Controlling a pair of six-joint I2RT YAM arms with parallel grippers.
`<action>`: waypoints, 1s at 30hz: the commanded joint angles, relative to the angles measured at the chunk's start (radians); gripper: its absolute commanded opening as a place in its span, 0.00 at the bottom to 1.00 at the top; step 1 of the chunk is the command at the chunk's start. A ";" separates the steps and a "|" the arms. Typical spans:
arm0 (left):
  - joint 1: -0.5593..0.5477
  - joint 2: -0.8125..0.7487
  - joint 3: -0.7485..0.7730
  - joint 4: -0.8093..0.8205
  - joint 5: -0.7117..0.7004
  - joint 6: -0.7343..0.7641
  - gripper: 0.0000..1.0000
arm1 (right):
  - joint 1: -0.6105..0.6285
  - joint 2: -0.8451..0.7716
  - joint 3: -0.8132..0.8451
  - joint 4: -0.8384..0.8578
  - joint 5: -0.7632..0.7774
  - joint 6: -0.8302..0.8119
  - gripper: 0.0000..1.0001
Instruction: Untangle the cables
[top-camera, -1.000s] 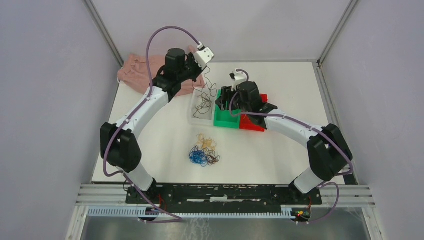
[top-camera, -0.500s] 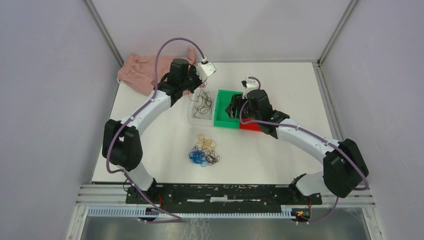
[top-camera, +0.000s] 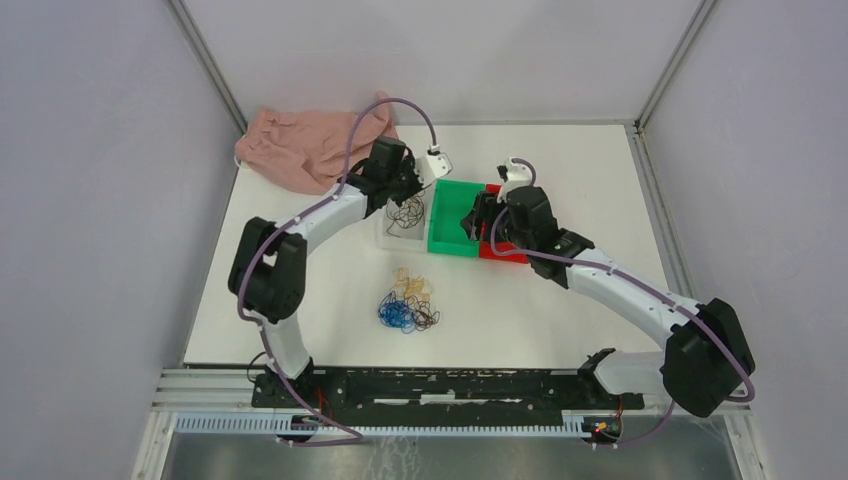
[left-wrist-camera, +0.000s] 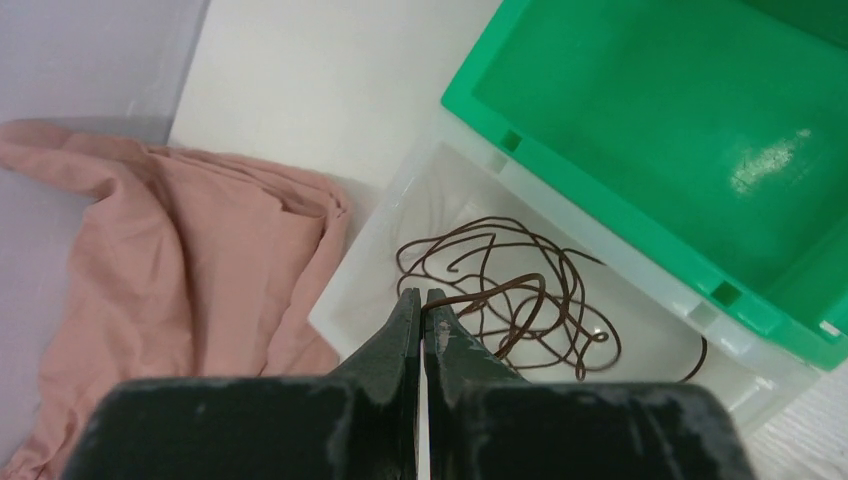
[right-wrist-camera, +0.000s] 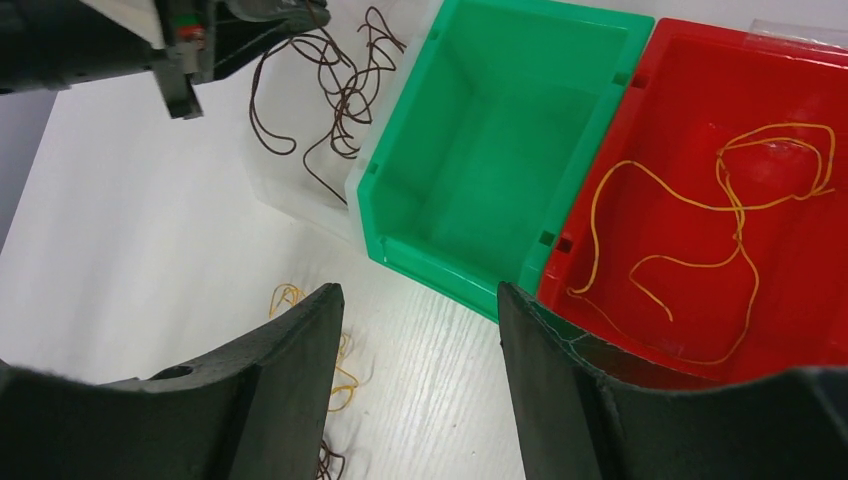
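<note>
Top view, table (top-camera: 320, 290): white, with walls on the left, right and far sides.
Top view, pink cloth (top-camera: 300, 150): crumpled in the far left corner.
Top view, bins: clear bin (top-camera: 386, 236) on the left, green bin (top-camera: 450, 247) in the middle, red bin (top-camera: 505, 255) on the right, side by side in the far middle of the table.
Top view, left gripper (top-camera: 410, 190): low over the far end of the clear bin; I cannot tell its state from here.
Top view, right gripper (top-camera: 468, 218): above the right side of the green bin, its arm covering much of the red bin.
Top view, dark brown cable (top-camera: 405, 212): a loose coil inside the clear bin.
Top view, tangle of cables (top-camera: 408, 305): on the bare table just near of the bins, with yellow-orange strands at the far end, blue at near left and dark brown at near right, all overlapping.
Left wrist, claw: clenched, fingers pressed together, with a strand of the dark brown cable running out from the tips.
Left wrist, dark brown cable: the rest lies looped on the clear bin's floor.
Left wrist, pink cloth: touching the clear bin's left wall.
Right wrist, claw: released, fingers spread wide with nothing between them, above the green bin's near wall.
Right wrist, yellow cable (right-wrist-camera: 700, 206): one strand spread loosely on the red bin's floor.
Right wrist, tangle of cables: only a few yellow-orange loops and some dark brown strands show beside the left finger.
</note>
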 joint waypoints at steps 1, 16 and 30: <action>-0.015 0.075 0.086 -0.003 -0.024 -0.031 0.03 | -0.006 -0.064 -0.019 -0.001 0.042 0.011 0.65; -0.008 0.157 0.147 -0.088 -0.034 -0.079 0.34 | -0.022 -0.095 -0.029 -0.006 0.045 0.011 0.65; 0.082 0.103 0.396 -0.489 0.144 -0.007 0.83 | -0.023 -0.120 -0.028 -0.024 0.010 0.020 0.65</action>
